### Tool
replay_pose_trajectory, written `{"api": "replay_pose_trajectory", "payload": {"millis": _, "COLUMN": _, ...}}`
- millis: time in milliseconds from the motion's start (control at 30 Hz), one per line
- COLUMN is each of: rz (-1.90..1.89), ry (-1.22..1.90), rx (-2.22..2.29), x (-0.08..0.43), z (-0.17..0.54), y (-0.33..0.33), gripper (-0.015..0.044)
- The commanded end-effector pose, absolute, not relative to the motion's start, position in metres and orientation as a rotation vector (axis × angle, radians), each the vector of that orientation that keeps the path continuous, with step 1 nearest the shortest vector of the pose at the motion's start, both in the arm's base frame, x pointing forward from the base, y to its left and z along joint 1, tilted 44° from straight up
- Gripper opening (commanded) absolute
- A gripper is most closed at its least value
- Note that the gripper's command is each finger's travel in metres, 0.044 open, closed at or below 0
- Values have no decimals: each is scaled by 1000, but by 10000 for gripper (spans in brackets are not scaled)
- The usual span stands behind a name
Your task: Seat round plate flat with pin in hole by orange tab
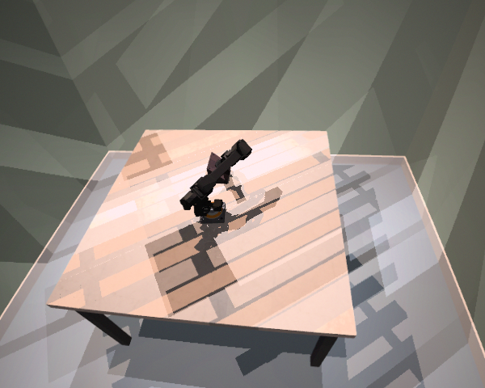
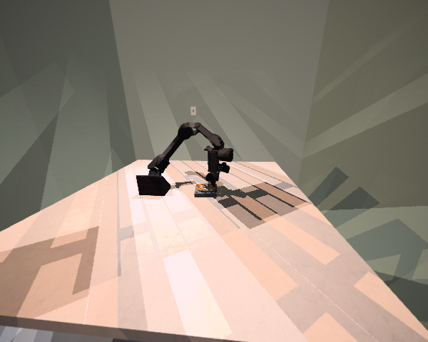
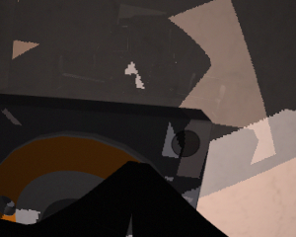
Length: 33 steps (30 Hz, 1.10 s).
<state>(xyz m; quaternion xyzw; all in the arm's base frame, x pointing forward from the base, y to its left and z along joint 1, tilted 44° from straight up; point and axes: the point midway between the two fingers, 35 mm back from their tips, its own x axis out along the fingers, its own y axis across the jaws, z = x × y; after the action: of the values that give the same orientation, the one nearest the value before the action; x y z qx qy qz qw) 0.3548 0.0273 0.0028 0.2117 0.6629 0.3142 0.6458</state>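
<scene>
The gripper (image 3: 130, 224) is fully closed and holds nothing, its tips down at the plate (image 3: 63, 158) on the base (image 3: 89, 118).

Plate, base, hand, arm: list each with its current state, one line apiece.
Plate: orange ring lying on the base, partly hidden by the hand; whether it sits flat cannot be told.
Base: dark square block resting on the table.
Hand: shut, holding nothing, tips down at the plate.
Arm: arched over from its mount, wrist pointing straight down.
</scene>
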Motion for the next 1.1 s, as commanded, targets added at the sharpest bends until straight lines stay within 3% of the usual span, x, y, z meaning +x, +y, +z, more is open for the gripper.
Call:
{"api": "replay_pose_trajectory", "payload": {"millis": 0, "rz": 714, "ry": 1521, "rx": 479, "x": 350, "z": -4, "y": 23, "gripper": 0}}
{"api": "replay_pose_trajectory", "payload": {"millis": 1067, "rz": 713, "ry": 1522, "rx": 479, "x": 329, "z": -17, "y": 5, "gripper": 0}}
